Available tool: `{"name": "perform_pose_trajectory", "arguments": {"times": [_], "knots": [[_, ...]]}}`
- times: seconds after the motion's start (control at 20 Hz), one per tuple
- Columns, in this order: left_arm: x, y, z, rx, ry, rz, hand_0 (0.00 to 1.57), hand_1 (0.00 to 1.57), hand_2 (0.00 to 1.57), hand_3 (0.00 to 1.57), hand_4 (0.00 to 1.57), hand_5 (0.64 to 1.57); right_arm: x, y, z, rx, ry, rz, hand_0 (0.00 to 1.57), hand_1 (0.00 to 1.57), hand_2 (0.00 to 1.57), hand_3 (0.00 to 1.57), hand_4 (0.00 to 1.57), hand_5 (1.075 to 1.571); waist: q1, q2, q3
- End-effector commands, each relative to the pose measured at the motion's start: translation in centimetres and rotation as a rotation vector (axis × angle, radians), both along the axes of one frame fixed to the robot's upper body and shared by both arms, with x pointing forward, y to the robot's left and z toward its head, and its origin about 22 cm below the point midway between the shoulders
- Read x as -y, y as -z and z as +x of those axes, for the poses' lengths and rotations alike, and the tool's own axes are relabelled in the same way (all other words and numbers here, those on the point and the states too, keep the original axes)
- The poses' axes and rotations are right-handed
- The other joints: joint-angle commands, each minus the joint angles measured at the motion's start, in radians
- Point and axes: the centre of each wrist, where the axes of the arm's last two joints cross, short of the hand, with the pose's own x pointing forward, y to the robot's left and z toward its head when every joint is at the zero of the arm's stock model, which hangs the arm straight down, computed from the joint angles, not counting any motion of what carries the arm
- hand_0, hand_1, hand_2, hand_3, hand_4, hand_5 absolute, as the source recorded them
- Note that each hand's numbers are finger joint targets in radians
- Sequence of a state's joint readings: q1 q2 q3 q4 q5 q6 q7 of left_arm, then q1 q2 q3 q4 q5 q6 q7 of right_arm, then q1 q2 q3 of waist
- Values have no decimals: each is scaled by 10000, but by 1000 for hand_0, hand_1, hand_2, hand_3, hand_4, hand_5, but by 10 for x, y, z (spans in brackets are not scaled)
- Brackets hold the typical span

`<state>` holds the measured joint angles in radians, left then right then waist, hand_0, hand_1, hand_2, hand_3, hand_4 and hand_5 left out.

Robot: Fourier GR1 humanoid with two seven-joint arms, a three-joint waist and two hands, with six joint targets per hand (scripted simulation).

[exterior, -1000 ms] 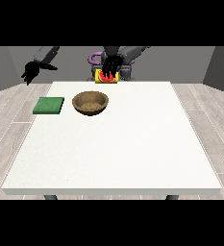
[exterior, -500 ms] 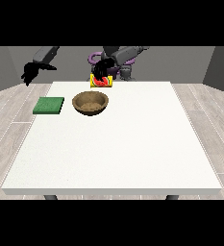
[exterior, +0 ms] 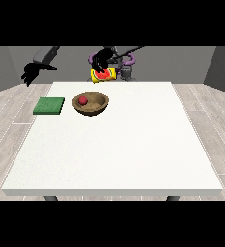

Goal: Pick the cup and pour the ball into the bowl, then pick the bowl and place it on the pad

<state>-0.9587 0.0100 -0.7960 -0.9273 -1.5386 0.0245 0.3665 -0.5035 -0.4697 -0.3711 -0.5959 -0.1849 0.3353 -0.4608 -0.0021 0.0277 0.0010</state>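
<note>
Cup [exterior: 103, 75]: tipped, sitting clamped in the hand [exterior: 100, 60] above and behind the bowl [exterior: 91, 103]; ball [exterior: 83, 100] resting inside the bowl. Pad [exterior: 49, 105] lying just beside the bowl. Risk: the cup swinging down and knocking the bowl, spilling the ball.

I see a yellow cup [exterior: 103, 75] tipped on its side above the table's far edge, a red ball [exterior: 83, 100] inside the brown bowl [exterior: 97, 107], and a flat green pad [exterior: 49, 105] beside it.

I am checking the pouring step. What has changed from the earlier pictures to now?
The red ball now lies in the wooden bowl, which was empty before. The hand at the middle of the view tipped the yellow cup towards the bowl. The green pad, bowl and other hand stayed.
</note>
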Motion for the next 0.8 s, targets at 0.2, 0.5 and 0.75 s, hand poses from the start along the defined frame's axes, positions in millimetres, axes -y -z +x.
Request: {"name": "perform_pose_trajectory", "arguments": {"times": [0.2, 0.5, 0.75], "knots": [[11, -28, -5, 714, 110, 405, 1506, 1506, 1571, 1571, 1207, 1459, 18, 8, -15, 85, 0, 339, 0, 0, 0, 0, 205, 1546, 262, 441, -2], [-31, -57, 10, -197, 168, -5059, 148, 148, 1571, 1571, 1005, 1545, 9, 0, -2, -16, 1040, 817, 0, 0, 0, 0, 429, 1555, 1622, 672, -35], [-91, -61, 29, -1154, -429, -8317, 370, 370, 1571, 1571, 864, 1568, 15, -7, -1, -80, 1151, 863, 0, 0, 0, 0, 482, 1561, 2249, 1059, -49]]}}
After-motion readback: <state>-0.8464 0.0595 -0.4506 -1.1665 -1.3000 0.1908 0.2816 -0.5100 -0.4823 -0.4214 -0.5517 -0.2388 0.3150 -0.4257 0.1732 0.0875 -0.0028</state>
